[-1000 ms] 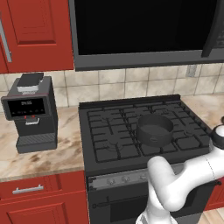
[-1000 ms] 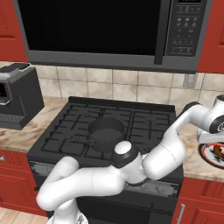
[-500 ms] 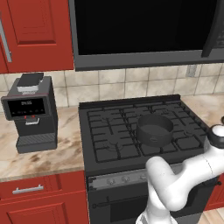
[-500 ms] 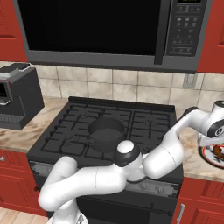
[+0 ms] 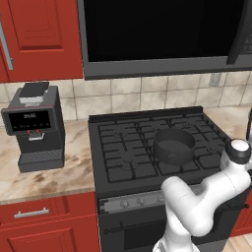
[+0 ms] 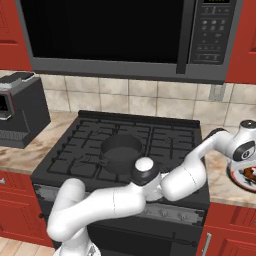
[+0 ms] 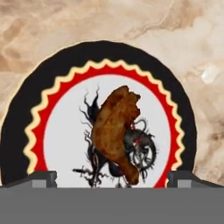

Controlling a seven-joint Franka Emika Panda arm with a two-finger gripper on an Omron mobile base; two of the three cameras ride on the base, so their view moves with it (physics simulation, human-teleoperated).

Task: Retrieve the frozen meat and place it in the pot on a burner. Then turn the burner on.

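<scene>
The frozen meat (image 7: pixel 114 133), a brownish-red lump, lies in the middle of a round patterned plate (image 7: pixel 26 127) on the marble counter right of the stove. My gripper (image 7: pixel 112 178) hangs straight over it, open, a fingertip on each side of the lump and nothing between them. In the right base view my hand hovers just above that plate (image 6: pixel 246 176). The dark grey pot (image 5: pixel 173 145) (image 6: pixel 121 150) stands on the centre burner (image 5: pixel 201 156) of the black stove, and I see nothing in it.
Stove knobs (image 5: pixel 134 202) line the front panel below the grates. A black coffee machine (image 5: pixel 34 125) stands on the left counter. A microwave (image 6: pixel 125 35) hangs over the stove. Red cabinets flank it.
My hand has sunk lower over the plate at the right of the stove. The jaws stay wide. Pot and stove are unmoved.
</scene>
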